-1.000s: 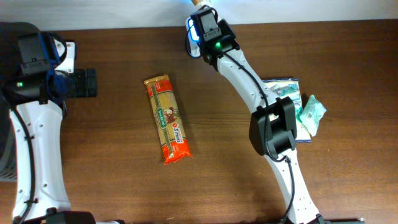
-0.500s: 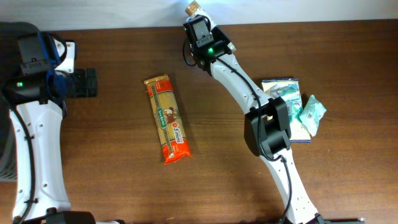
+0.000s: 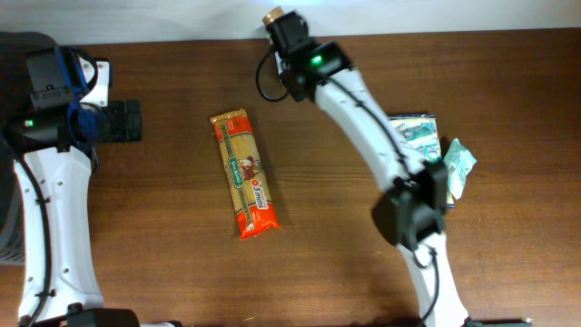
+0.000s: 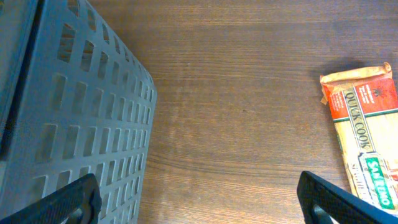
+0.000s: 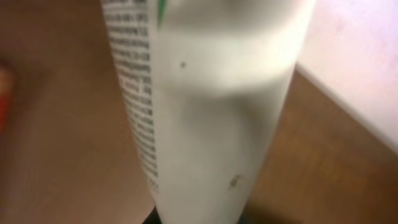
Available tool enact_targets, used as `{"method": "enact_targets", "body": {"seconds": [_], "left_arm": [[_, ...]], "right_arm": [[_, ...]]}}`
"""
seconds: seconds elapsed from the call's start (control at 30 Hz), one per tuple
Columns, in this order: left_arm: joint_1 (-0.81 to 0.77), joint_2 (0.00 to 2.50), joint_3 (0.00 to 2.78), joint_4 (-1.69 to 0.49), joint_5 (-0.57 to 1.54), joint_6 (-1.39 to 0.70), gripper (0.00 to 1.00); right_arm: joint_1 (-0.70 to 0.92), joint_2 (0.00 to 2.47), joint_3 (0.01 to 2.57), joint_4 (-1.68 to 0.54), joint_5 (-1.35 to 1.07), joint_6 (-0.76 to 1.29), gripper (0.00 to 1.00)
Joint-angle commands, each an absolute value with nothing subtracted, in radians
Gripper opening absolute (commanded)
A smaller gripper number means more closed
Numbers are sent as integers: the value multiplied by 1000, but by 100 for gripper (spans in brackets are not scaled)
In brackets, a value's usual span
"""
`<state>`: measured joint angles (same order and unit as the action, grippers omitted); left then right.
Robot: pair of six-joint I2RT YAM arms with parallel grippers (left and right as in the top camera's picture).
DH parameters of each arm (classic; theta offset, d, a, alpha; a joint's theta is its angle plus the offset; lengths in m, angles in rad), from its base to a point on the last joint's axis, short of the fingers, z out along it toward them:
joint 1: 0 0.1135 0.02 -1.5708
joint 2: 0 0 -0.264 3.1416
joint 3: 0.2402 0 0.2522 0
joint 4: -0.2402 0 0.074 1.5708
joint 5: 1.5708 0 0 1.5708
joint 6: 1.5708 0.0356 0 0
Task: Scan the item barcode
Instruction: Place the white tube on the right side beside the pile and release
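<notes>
The item is a white bottle with fine black print down its left side and a tan cap; no barcode shows on the face in view. It fills the right wrist view. My right gripper is shut on the bottle at the table's back edge, just left of centre; only a dark bit of the gripper shows under the bottle. My left gripper is open and holds nothing at the far left. In the left wrist view its fingertips sit at the bottom corners over bare wood.
An orange spaghetti packet lies flat mid-table, its top end also in the left wrist view. A grey slotted basket stands at the left edge. Blue-green packets and a mint pouch lie at the right.
My right gripper has swung the bottle a little left and away from the back edge, and the arm's elbow has shifted right. The left arm has not moved.
</notes>
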<state>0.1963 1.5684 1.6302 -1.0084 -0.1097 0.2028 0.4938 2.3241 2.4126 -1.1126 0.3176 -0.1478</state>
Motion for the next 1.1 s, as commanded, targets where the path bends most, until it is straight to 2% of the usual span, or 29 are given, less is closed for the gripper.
{"method": "enact_targets", "body": {"seconds": [0.0,0.13,0.3,0.5,0.73,0.83,0.97,1.07], "left_arm": [[201,1557,1644,-1007,-113,215,99],[201,1557,1644,-1007,-113,215,99],[201,1557,1644,-1007,-113,215,99],[201,1557,1644,-1008,-113,215,99],[201,1557,1644,-1007,-113,215,99],[201,1557,1644,-1007,-113,215,99],[201,1557,1644,-1007,-113,215,99],[201,1557,1644,-1007,-113,215,99]], "right_arm": [[454,2112,2454,-1242,59,-7,4],[379,2005,2454,-1486,-34,65,4],[212,2011,2433,-1699,-30,86,4],[36,2016,2168,-1685,69,276,4],[-54,2017,1827,-1471,49,186,7],[-52,2017,1748,-1419,49,180,13],[-53,2018,1718,-1413,49,179,41],[-53,2017,1720,-1417,39,165,48]]}}
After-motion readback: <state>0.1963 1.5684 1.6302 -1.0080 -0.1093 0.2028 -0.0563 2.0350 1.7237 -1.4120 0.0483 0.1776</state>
